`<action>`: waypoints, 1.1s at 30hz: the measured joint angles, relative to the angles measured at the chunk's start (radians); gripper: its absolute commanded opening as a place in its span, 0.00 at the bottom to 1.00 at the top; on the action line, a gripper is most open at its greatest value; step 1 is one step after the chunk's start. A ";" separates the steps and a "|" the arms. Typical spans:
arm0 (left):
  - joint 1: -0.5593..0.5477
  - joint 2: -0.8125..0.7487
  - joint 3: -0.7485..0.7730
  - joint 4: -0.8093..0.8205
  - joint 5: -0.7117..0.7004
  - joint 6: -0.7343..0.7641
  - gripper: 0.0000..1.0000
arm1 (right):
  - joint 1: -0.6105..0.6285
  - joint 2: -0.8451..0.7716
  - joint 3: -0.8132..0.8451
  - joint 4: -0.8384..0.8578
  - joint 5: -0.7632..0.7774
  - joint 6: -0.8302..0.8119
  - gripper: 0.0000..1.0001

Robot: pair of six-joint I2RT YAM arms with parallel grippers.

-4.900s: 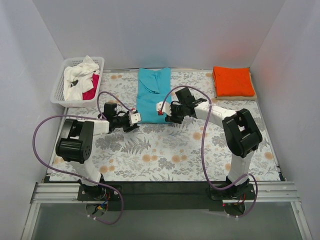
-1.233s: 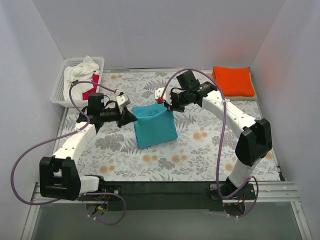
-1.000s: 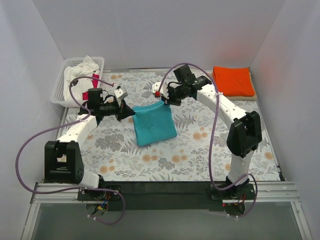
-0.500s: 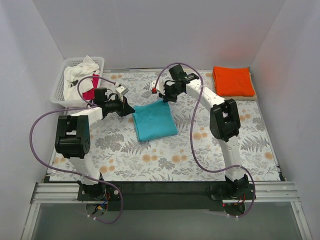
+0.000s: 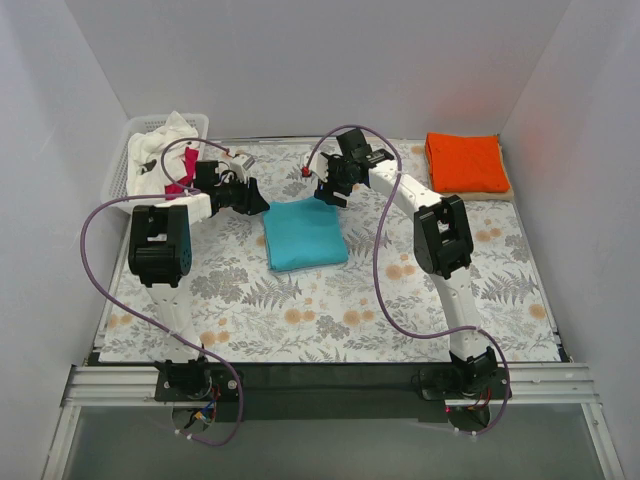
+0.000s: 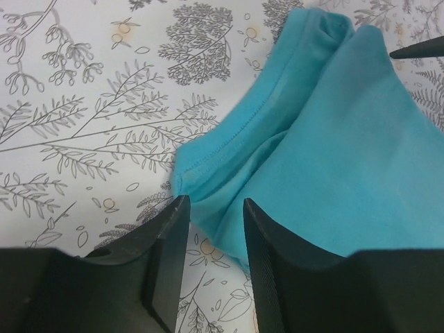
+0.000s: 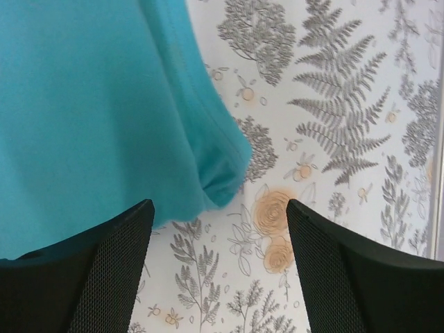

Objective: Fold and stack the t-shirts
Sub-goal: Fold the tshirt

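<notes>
Now L end effector (image 6: 215, 201) released, R end effector (image 7: 220, 205) too; teal tee (image 5: 304, 233) flat.

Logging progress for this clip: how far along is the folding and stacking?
Done: orange t-shirt folded at the far right; teal t-shirt folded flat mid-table. In hand: nothing; left gripper and right gripper open at its far corners. Left: stacking teal onto orange, plus white and red-pink shirts in the basket.

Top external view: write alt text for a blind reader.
A folded teal cloth t-shirt lies on the floral-print table, left arm and right arm at its far corners, jaws open. A folded orange t-shirt sits far right, a white lattice basket far left.
</notes>
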 measured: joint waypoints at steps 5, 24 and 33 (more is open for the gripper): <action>0.003 -0.021 0.016 -0.039 -0.044 -0.099 0.37 | -0.021 -0.041 -0.010 0.029 0.023 0.094 0.59; -0.045 -0.109 -0.181 0.297 0.086 -0.656 0.24 | -0.056 -0.039 -0.061 0.164 -0.484 0.812 0.32; -0.045 0.159 -0.065 0.397 0.087 -0.785 0.25 | -0.106 0.181 -0.061 0.351 -0.530 1.052 0.33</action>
